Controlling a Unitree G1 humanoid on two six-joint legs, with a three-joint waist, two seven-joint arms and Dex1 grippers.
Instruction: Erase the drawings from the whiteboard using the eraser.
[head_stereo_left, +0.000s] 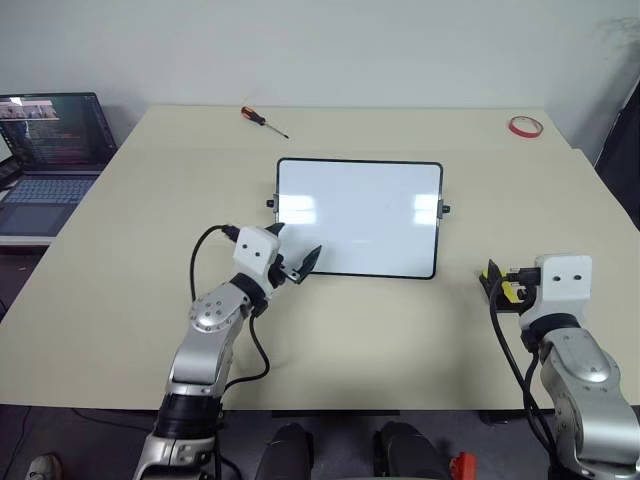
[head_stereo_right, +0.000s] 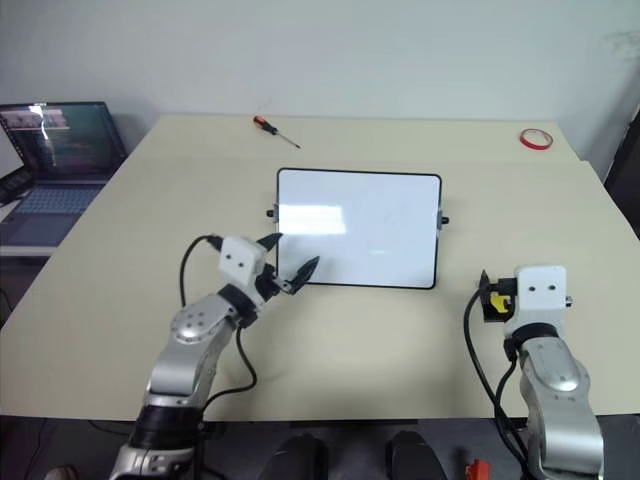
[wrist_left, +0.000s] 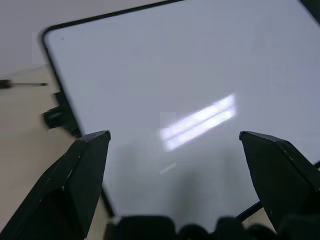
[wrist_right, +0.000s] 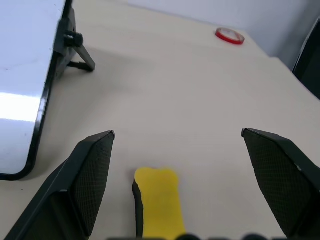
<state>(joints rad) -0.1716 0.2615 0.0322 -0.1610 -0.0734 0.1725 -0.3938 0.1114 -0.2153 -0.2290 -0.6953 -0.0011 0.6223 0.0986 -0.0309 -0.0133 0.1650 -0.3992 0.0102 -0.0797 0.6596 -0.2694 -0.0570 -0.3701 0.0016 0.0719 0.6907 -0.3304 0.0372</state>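
The left hand (head_stereo_left: 297, 262), its two black fingers spread with nothing between them, hovers just in front of the lower left corner of the glossy white, black-framed whiteboard (head_stereo_left: 360, 215), which stands mid-desk. The right hand (wrist_right: 177, 190) is spread wide too, above the small bright yellow, black-bottomed eraser (wrist_right: 156, 202) lying on the beige desk (head_stereo_left: 400, 330), right of the board. A red tape ring (head_stereo_left: 525, 126) sits at the far right.
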